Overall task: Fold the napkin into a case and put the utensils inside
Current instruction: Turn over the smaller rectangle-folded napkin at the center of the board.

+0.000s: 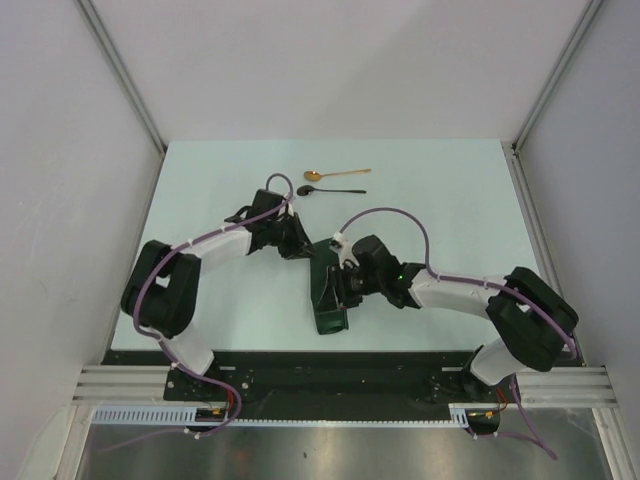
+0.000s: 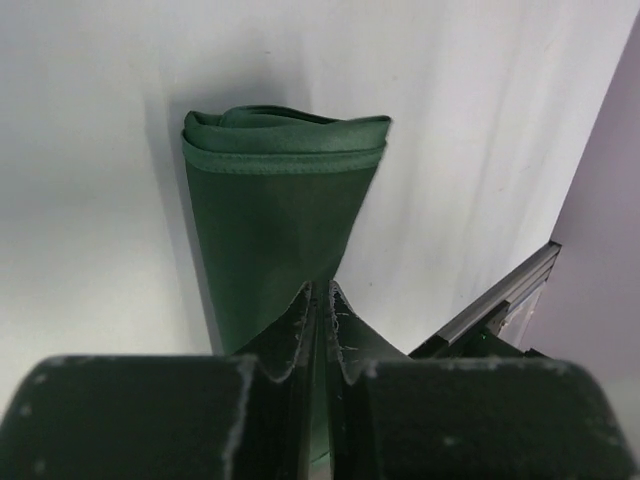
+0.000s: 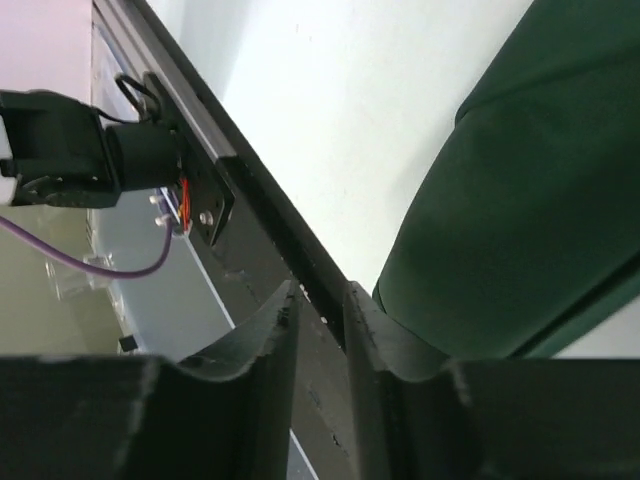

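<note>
The dark green napkin (image 1: pixel 328 310) lies mid-table folded into a narrow, long case, running from near the front edge toward the spoons. My left gripper (image 1: pixel 303 248) is at its far end, and in the left wrist view the left gripper (image 2: pixel 320 290) is shut and empty above the napkin (image 2: pixel 280 220). My right gripper (image 1: pixel 343 288) hovers at the case's right side. In the right wrist view the right gripper (image 3: pixel 320 295) is open with nothing between its fingers, and the napkin (image 3: pixel 530 200) lies just right of them. The gold spoon (image 1: pixel 335 175) and black spoon (image 1: pixel 330 190) lie side by side further back.
A black rail (image 1: pixel 320 365) runs along the table's near edge, close to the case's near end, and shows in the right wrist view as the rail (image 3: pixel 260 210). White walls enclose the table on three sides.
</note>
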